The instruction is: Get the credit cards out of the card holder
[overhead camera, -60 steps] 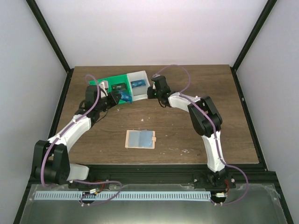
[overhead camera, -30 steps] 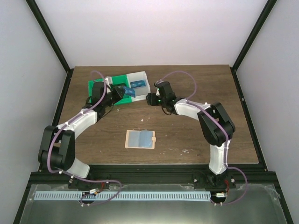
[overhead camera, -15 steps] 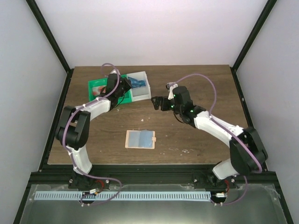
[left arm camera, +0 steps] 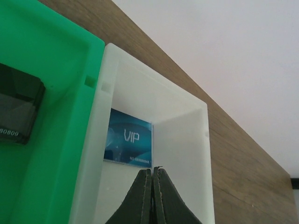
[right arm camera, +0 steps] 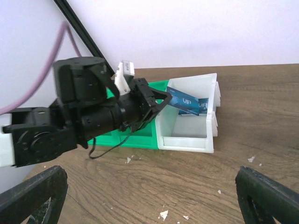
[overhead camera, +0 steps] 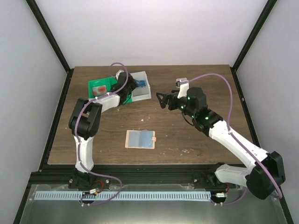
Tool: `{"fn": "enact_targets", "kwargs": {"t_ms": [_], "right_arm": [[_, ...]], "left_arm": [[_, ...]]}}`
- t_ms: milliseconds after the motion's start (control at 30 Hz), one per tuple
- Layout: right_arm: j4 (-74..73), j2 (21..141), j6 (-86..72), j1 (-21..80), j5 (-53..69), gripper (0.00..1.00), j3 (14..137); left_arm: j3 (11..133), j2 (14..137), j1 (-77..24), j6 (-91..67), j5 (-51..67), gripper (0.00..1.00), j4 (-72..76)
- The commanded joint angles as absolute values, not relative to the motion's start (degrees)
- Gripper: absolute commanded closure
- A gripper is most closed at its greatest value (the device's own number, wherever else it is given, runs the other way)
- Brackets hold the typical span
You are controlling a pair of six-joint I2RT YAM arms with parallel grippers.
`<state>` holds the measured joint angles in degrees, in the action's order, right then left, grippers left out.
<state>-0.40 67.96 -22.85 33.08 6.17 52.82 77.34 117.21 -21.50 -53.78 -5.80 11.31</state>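
Tan card holder (overhead camera: 140, 139) is lying flat and open on the table (overhead camera: 177, 140), nearest the arm bases. Its grey-blue pockets are facing up and nothing is touching it. No card edge is showing from above, so it is looking emptied, though the pockets are too small to be sure. Further in, the right gripper (overhead camera: 160, 100) is hanging over bare wood to the right of the trays, jaws spread wide, carrying nothing. Farthest back, the left gripper (left arm camera: 153, 169) is reaching over the white tray (left arm camera: 180, 158) with its jaws pressed tight together. Its tips are holding a blue card (left arm camera: 129, 141) edge-on over that tray, where another blue card is already lying. The dark card (left arm camera: 16, 107) is lying in the green tray (left arm camera: 46, 42) just beside, and the red card (overhead camera: 99, 89) is in that tray's left part. I'm judging this as the drop-off of the last card. To do it well: tips inside the white walls, jaws opening only slightly so the card is sliding down rather than flipping out, then lifting straight up clear of the rim without nudging the tray.
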Motion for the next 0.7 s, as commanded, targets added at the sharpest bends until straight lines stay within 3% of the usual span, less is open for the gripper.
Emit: {"fn": "enact_targets", "kwargs": {"t_ms": [0, 267, 667], "right_arm": [[-1.06, 65.16, -21.47, 32.79, 5.18, 0.0, 51.85], [-1.61, 63.99, -20.88, 32.71, 4.41, 0.0, 51.62], [-1.52, 62.25, -21.58, 32.64, 3.88, 0.0, 51.09]], "left_arm": [[82.58, 120.21, -22.04, -53.51, -8.76, 1.0, 9.27], [85.54, 123.16, -22.71, -52.79, -10.9, 1.0, 8.84], [88.7, 126.9, -22.71, -51.63, -11.46, 0.91, 7.74]]}}
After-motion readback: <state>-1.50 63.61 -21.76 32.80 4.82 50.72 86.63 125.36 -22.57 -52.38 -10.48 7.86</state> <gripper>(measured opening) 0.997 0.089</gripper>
